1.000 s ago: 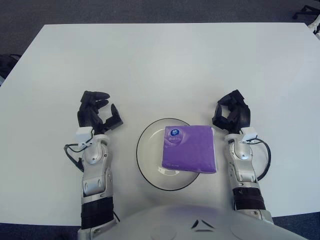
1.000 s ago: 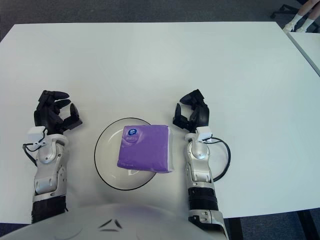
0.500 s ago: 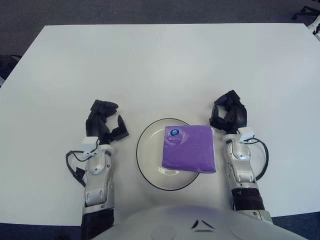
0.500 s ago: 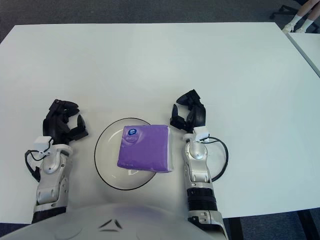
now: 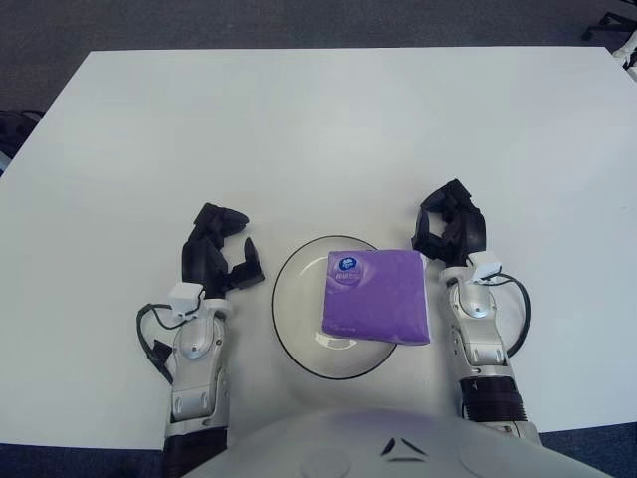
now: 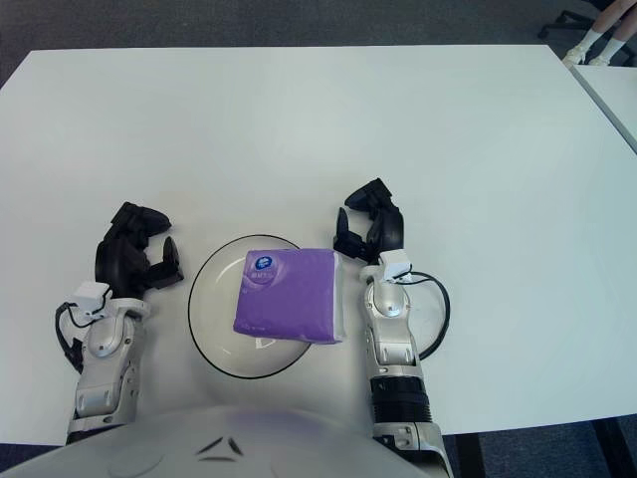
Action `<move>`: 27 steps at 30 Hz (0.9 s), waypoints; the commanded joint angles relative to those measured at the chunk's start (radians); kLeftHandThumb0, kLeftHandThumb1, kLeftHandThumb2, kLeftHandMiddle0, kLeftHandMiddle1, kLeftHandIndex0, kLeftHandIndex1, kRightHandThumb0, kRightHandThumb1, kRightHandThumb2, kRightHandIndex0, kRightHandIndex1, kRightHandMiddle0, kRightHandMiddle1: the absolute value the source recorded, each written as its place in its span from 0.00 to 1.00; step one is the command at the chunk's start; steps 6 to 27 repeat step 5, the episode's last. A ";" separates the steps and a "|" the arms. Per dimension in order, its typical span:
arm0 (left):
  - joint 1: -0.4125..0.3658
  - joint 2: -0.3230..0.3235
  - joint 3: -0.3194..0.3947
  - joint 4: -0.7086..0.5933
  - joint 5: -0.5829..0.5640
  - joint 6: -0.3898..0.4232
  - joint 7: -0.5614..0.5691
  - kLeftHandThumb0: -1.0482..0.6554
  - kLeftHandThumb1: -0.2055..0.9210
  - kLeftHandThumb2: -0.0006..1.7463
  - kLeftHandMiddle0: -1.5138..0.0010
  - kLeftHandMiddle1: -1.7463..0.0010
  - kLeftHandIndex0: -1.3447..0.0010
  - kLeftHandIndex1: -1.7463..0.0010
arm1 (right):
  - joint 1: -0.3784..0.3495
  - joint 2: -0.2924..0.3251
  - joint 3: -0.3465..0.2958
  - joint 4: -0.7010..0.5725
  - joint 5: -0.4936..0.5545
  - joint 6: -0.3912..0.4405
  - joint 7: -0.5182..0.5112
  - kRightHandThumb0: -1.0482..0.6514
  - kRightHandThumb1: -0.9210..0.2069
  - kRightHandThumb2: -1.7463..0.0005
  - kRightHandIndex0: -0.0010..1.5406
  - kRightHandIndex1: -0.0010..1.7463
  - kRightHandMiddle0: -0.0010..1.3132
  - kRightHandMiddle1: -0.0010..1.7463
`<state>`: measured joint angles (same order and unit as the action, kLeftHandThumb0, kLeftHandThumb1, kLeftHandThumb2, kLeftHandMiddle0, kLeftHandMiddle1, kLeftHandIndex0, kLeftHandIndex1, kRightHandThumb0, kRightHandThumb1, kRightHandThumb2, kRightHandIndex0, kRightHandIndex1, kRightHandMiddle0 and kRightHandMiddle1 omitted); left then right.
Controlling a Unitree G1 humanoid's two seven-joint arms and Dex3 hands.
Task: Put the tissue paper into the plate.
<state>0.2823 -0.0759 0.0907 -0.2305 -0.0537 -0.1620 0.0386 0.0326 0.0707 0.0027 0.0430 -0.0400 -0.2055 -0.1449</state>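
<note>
A purple tissue pack lies on a clear glass plate at the near middle of the white table. Its right edge hangs over the plate's rim. My left hand rests on the table just left of the plate, fingers relaxed and holding nothing. My right hand is just right of the pack's far right corner, close to it, fingers loosely curled and holding nothing.
The white table stretches far ahead and to both sides. A dark carpet floor lies beyond its edges. A chair base shows at the far right.
My left hand has moved right and nearer, toward the plate. My right hand has shifted slightly left toward the pack. The pack and plate have not moved.
</note>
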 commanded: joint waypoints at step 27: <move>0.063 0.015 -0.015 0.086 -0.018 0.006 -0.040 0.61 0.26 0.92 0.48 0.00 0.59 0.00 | 0.107 0.022 0.013 0.065 0.019 0.137 0.019 0.36 0.42 0.34 0.58 1.00 0.39 1.00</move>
